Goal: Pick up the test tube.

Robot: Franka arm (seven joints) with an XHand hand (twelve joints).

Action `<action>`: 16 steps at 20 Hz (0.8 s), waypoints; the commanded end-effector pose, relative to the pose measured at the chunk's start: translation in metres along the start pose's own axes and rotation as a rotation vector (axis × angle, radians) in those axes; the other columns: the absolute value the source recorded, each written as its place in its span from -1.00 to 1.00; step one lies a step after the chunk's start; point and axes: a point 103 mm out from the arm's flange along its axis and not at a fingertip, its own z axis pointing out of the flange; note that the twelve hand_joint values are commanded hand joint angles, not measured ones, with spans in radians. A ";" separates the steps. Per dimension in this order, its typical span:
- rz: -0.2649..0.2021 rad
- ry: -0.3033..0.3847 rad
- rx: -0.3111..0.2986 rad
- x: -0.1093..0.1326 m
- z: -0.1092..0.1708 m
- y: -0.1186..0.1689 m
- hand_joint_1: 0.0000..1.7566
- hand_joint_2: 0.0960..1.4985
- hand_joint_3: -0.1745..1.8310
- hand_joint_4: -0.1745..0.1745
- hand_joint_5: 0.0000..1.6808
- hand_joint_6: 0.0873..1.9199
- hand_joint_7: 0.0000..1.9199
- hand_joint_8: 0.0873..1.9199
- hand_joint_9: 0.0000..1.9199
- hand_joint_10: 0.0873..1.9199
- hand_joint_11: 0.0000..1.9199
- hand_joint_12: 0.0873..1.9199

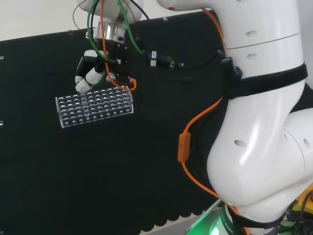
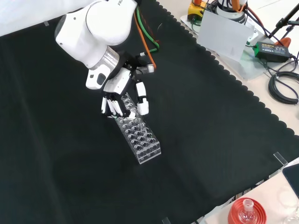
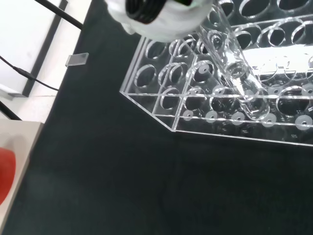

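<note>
A clear plastic test tube rack [image 2: 140,140] lies on the black cloth, also seen in the head view [image 1: 95,107]. One clear test tube [image 3: 238,73] stands in a hole near the rack's corner, its round bottom down inside the rack [image 3: 161,105]. The hand [image 2: 122,91] hangs over the rack's far end in the front view, fingers [image 2: 110,106] pointing down and fairly straight, thumb [image 2: 142,103] held apart from them. In the head view the hand [image 1: 90,73] sits at the rack's upper long edge. The tube's top is hidden behind a blurred white part of the hand [image 3: 161,17]. I cannot tell whether the hand touches the tube.
A flask on a red ribbed stand [image 2: 246,212] sits off the cloth at the front view's lower right. Cables and a power brick [image 2: 271,46] lie beyond the cloth's scalloped edge. The arm's white links [image 1: 259,122] stand at the head view's right.
</note>
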 end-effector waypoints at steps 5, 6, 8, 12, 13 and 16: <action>-0.011 0.016 -0.030 0.011 -0.001 -0.017 0.35 0.01 -0.36 -0.89 0.38 -0.24 0.28 -0.37 -0.04 -0.37 -0.58 0.47; -0.013 0.016 -0.030 0.012 -0.001 -0.018 0.35 0.00 -0.35 -0.90 0.38 -0.24 0.29 -0.37 -0.03 -0.37 -0.58 0.47; -0.018 0.014 -0.034 0.015 -0.002 -0.018 0.35 -0.01 -0.34 -0.91 0.38 -0.24 0.29 -0.38 -0.03 -0.37 -0.58 0.47; -0.028 0.005 -0.042 0.018 -0.006 -0.018 0.35 -0.03 -0.32 -0.93 0.39 -0.24 0.30 -0.38 -0.02 -0.37 -0.57 0.47; -0.031 0.002 -0.043 0.019 -0.007 -0.018 0.35 -0.04 -0.31 -0.94 0.39 -0.24 0.30 -0.38 -0.02 -0.37 -0.57 0.47; -0.041 -0.009 -0.048 0.023 -0.011 -0.017 0.35 -0.05 -0.30 -0.96 0.40 -0.24 0.31 -0.38 -0.01 -0.38 -0.57 0.47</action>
